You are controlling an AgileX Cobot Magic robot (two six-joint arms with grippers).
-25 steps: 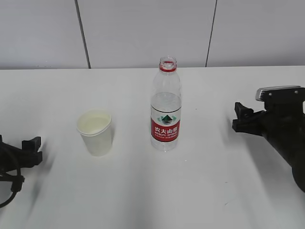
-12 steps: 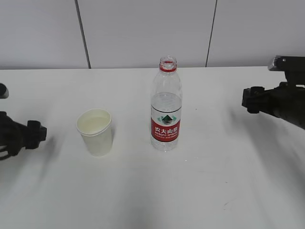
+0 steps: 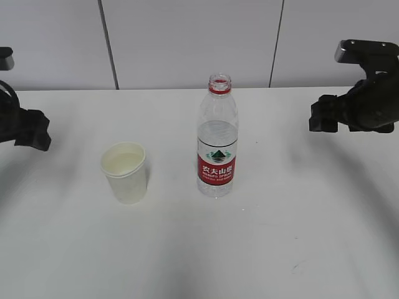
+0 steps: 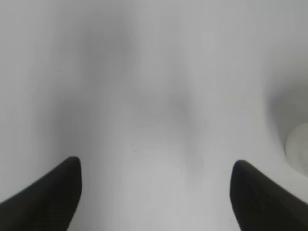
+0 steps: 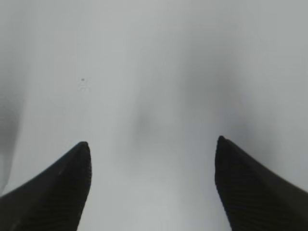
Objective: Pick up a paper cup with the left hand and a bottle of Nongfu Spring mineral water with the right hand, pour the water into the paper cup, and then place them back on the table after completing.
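Observation:
A white paper cup (image 3: 125, 172) stands upright on the white table (image 3: 280, 237), left of centre. An uncapped clear bottle (image 3: 217, 137) with a red Nongfu Spring label stands upright beside it, about half full of clear water. My left gripper (image 3: 34, 138) hangs above the table at the far left, well apart from the cup. In the left wrist view it (image 4: 156, 178) is open and empty, with the cup's rim (image 4: 299, 149) at the right edge. My right gripper (image 3: 321, 117) hovers at the far right, apart from the bottle. In the right wrist view it (image 5: 153, 159) is open and empty.
A light panelled wall (image 3: 187, 43) with dark seams rises behind the table's back edge. Nothing else stands on the table.
Both arms have risen from low near the table to higher positions. The left gripper moved up and back at the left edge. The right gripper moved up. Cup and bottle have not moved.

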